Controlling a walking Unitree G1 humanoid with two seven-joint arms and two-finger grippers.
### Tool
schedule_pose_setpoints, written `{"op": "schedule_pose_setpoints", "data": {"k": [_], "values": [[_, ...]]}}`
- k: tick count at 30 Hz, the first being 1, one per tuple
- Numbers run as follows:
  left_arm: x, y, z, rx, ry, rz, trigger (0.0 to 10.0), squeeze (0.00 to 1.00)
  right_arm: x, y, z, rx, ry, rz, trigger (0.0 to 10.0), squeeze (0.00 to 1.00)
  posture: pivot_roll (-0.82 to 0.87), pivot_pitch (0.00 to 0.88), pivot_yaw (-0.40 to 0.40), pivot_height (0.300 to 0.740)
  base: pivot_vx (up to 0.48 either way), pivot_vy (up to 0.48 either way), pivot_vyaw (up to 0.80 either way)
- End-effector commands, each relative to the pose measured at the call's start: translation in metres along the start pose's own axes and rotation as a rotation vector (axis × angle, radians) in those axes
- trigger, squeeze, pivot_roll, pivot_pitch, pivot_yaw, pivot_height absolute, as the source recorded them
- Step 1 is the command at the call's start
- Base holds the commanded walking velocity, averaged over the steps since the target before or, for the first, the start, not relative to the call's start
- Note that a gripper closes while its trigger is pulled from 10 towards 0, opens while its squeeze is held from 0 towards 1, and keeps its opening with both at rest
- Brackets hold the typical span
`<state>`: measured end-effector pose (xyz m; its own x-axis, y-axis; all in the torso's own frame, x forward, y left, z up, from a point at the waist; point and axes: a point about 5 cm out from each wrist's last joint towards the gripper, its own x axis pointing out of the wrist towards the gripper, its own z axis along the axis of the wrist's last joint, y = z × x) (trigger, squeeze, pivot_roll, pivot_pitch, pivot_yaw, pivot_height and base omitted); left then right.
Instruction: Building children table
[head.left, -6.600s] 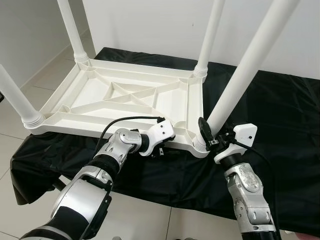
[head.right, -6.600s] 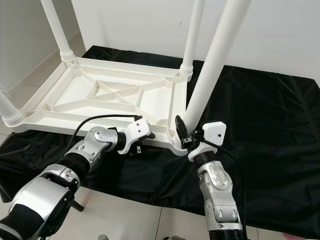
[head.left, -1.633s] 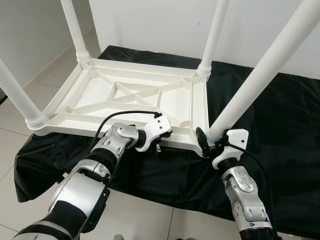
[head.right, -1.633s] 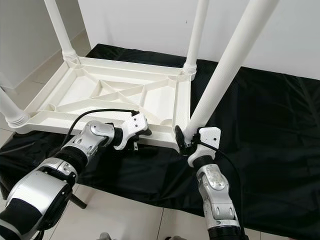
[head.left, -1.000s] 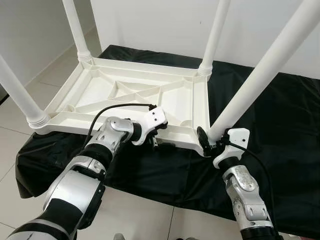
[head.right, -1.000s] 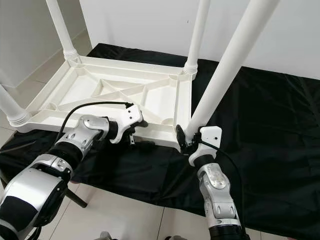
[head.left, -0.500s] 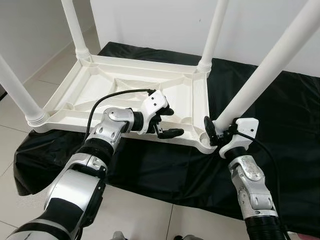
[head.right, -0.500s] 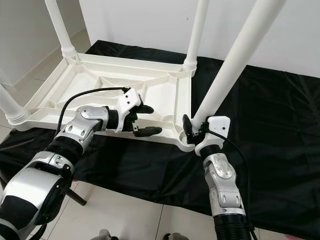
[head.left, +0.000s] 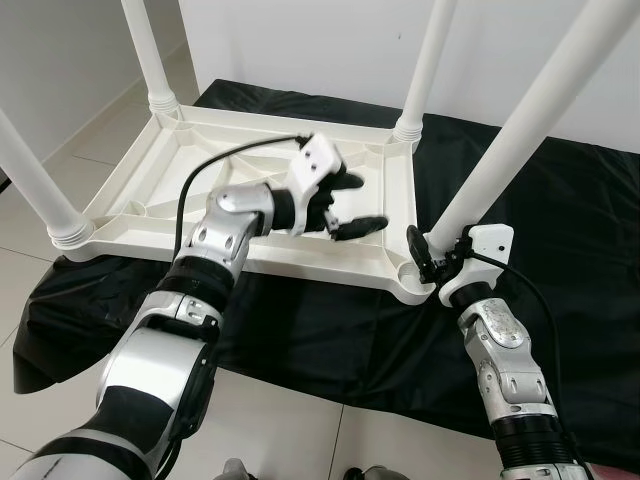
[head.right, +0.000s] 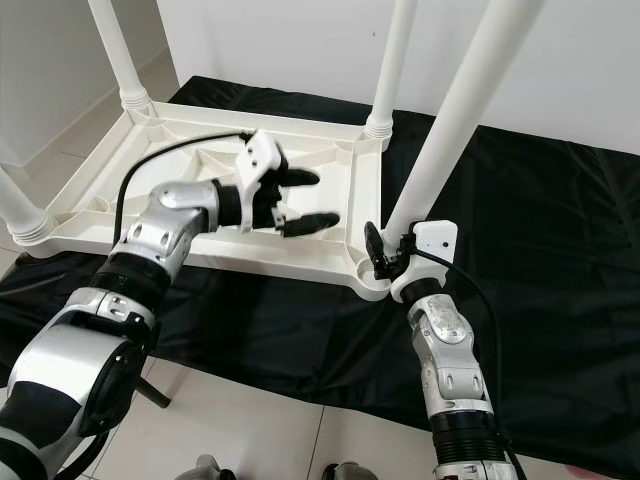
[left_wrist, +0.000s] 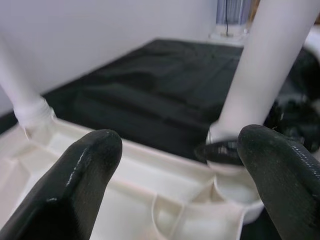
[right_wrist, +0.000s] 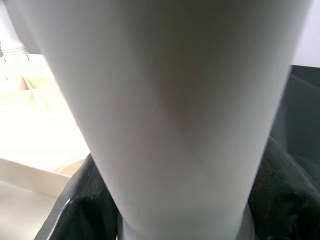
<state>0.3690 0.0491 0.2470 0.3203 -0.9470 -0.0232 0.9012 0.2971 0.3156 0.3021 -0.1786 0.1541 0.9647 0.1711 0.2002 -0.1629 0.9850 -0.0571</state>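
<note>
A white plastic children's table (head.left: 300, 268) lies upside down on a black cloth, its four legs pointing up. My right gripper (head.left: 430, 262) is shut on the near right leg (head.left: 510, 140) just above its socket at the table's corner. In the right wrist view that leg (right_wrist: 170, 100) stands between the black fingers (right_wrist: 82, 205). Above the ribbed underside my left gripper (head.left: 360, 202) hovers open and holds nothing. In the left wrist view its fingertips (left_wrist: 85, 170) are spread wide, facing the near right leg (left_wrist: 260, 65).
The black cloth (head.left: 560, 220) covers the worktop under the table and to its right. The other legs stand at the far left (head.left: 145, 50), far right (head.left: 425, 70) and near left (head.left: 30, 170). Pale floor tiles (head.left: 280, 430) lie in front, a white wall behind.
My left gripper has come off the table's near rim, opened, and risen over the underside. My right gripper stays shut on the near right leg.
</note>
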Motion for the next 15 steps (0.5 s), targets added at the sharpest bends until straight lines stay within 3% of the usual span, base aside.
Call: {"op": "schedule_pose_setpoints", "data": {"k": [1, 4, 15], "values": [[0.001, 0.011, 0.003, -0.003, -0.005, 0.211, 10.0, 0.0, 0.001, 0.0, -0.001, -0.006, 0.009, 0.008, 10.0, 0.0, -0.04, 0.029, -0.043, 0.74, 0.0, 0.0, 0.0], [0.011, 0.008, 0.025, 0.034, -0.073, 0.203, 10.0, 0.0, 0.003, 0.001, -0.003, -0.006, 0.015, 0.017, 10.0, 0.0, -0.04, 0.017, -0.043, 0.74, 0.0, 0.0, 0.0], [0.031, -0.005, 0.038, 0.048, -0.115, 0.148, 10.0, 0.0, 0.006, 0.007, -0.002, -0.001, 0.01, 0.055, 10.0, 0.0, -0.04, 0.006, -0.046, 0.74, 0.0, 0.0, 0.0]]}}
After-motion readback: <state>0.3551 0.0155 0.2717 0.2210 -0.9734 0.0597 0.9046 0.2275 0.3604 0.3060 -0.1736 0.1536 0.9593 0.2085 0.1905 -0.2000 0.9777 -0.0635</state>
